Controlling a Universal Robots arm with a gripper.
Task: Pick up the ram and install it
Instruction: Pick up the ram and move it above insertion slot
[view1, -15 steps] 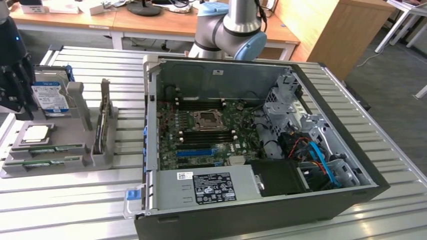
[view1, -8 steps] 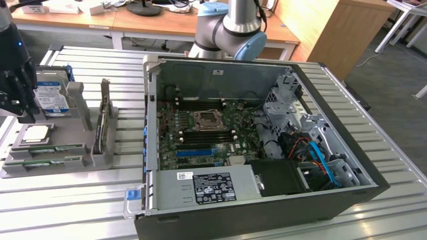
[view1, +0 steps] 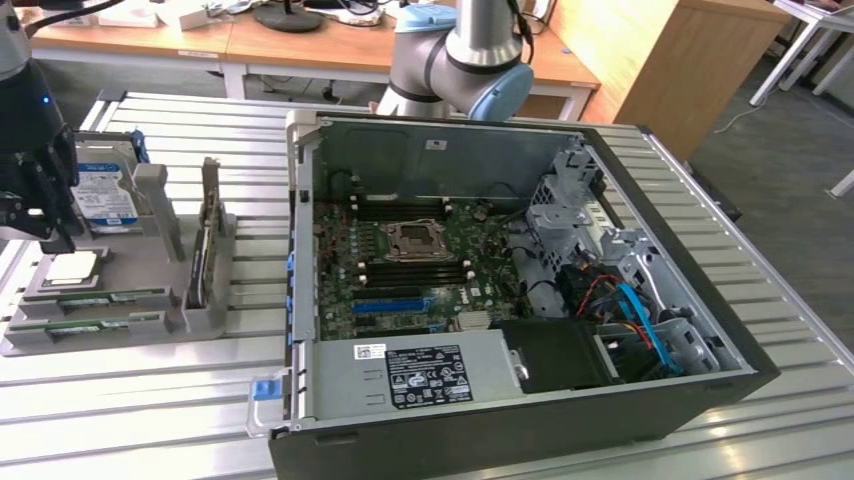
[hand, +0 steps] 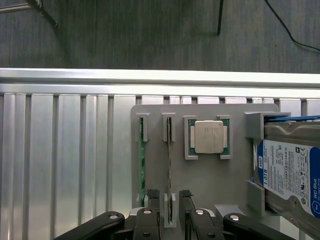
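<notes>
The ram (hand: 170, 160), a long, thin green circuit-board stick with small dark chips, stands on edge in a slot of the grey plastic holder tray (hand: 210, 180). The tray sits on the slatted aluminium table (hand: 60, 165), at the exterior view's left of the open black computer case (view1: 534, 440).

The black two-finger gripper (hand: 169, 196) hangs over the stick's near end. Its jaws are spread, one finger on each side of the board, and neither appears to be pressing on it.

The stick is likely light and stiff but fragile. Its flat faces carry the chips and its lower edge the contacts. A gentle pinch across the faces near the top edge looks safest, kept square so the board does not twist.

By count there are:
- two ram sticks, the second stick (hand: 141, 160) just beside the first
- one square silver processor (hand: 208, 137)
- one blue-labelled hard drive (hand: 290, 170)
- one dark upright card (view1: 207, 235)
- one case
</notes>
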